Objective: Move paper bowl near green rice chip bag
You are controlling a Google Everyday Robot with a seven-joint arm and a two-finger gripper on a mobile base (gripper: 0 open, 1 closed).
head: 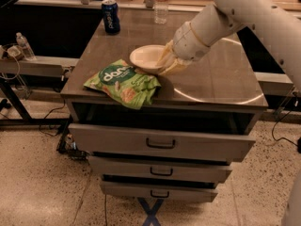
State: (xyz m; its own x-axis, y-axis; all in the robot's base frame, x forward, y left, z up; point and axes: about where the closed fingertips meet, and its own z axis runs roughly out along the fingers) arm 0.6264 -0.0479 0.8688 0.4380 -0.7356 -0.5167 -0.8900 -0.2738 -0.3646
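The paper bowl [146, 57] is a small off-white round bowl, being let go right beside the upper right edge of the green rice chip bag [123, 83]. The bag lies flat near the front left of the counter, light green with a dark round logo. My gripper [164, 65] reaches in from the upper right on a white arm and is opening at the bowl's right rim. The bowl's rim nearly overlaps the bag's edge.
A blue drink can [111, 16] stands at the back left of the counter [221, 79]. A clear water bottle [161, 4] stands at the back middle. Below are several drawers [160, 145]. A small bottle [23, 46] sits on a side shelf at left.
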